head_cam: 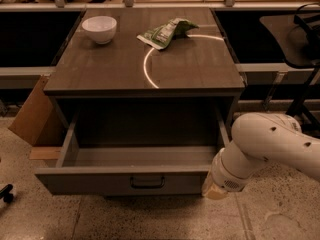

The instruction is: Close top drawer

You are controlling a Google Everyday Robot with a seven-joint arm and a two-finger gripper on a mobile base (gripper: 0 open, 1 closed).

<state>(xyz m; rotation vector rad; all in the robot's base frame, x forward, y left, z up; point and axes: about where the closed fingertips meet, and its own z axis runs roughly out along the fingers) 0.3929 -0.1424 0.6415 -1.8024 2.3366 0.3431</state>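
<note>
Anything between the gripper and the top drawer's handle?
No. In the camera view the gripper sits by the front right corner of the open top drawer; only its bare front panel runs from there to the handle.
</note>
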